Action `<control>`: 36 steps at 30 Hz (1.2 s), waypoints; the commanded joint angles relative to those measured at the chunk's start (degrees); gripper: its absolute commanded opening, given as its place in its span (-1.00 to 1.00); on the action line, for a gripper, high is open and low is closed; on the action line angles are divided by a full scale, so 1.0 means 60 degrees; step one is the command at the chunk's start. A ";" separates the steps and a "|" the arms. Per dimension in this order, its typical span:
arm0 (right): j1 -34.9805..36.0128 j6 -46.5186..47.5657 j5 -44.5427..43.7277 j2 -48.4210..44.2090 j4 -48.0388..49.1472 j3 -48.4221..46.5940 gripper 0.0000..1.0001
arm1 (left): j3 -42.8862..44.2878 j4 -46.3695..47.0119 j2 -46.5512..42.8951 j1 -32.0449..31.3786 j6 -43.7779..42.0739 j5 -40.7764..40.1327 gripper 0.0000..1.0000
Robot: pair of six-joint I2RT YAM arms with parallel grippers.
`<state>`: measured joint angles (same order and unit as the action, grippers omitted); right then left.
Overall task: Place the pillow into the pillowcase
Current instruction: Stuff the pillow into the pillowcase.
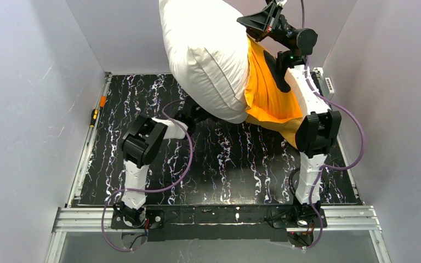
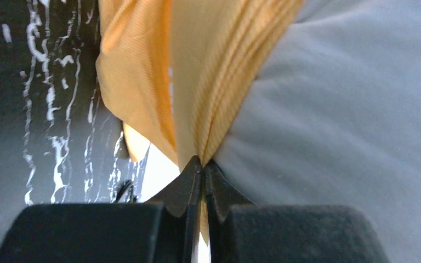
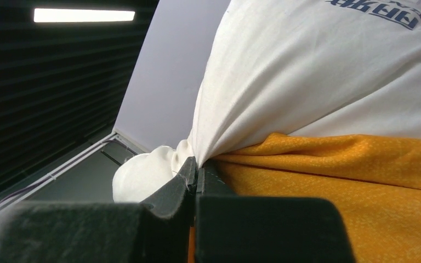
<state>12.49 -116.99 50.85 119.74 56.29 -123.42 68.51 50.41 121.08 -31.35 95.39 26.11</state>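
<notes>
The plump off-white pillow [image 1: 208, 55] hangs high over the back of the table. The orange pillowcase [image 1: 268, 93] covers its right and lower side. My right gripper [image 1: 274, 8] is raised at the top and shut on a bunched corner of the pillow [image 3: 318, 71]; in the right wrist view [image 3: 197, 164] the pillowcase [image 3: 351, 181] lies against the right finger. My left gripper [image 2: 203, 164] is shut on a pinched fold of the pillowcase [image 2: 197, 82], with the pillow [image 2: 351, 137] pressing on its right. From above, the left gripper [image 1: 200, 115] sits under the pillow's lower edge, mostly hidden.
The black marbled table [image 1: 225, 164] lies below the hanging fabric. A screwdriver [image 1: 94, 116] rests by the table's left rail, and a white power strip [image 1: 329, 85] sits at the back right. Grey walls close in on three sides.
</notes>
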 commanded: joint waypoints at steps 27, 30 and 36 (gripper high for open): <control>-0.1130 1.1013 0.0459 -0.5511 -0.8144 0.5921 -0.97 | 0.2800 -1.1143 -0.9250 0.3308 -0.7384 -0.2004 -1.00; -0.1054 1.2315 0.0214 -0.5953 -0.9685 0.6555 -0.97 | 0.3598 -1.1437 -0.9003 0.3307 -0.7587 -0.1914 -1.00; -0.0815 1.4031 -0.1239 -0.6299 -1.2084 0.7749 -0.97 | 0.5384 -1.2798 -0.8298 0.3309 -0.8448 -0.2033 -1.00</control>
<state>4.75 -44.23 47.22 86.52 -6.15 -78.39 91.64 -30.44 71.18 -10.15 47.44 8.67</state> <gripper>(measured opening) 0.053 0.010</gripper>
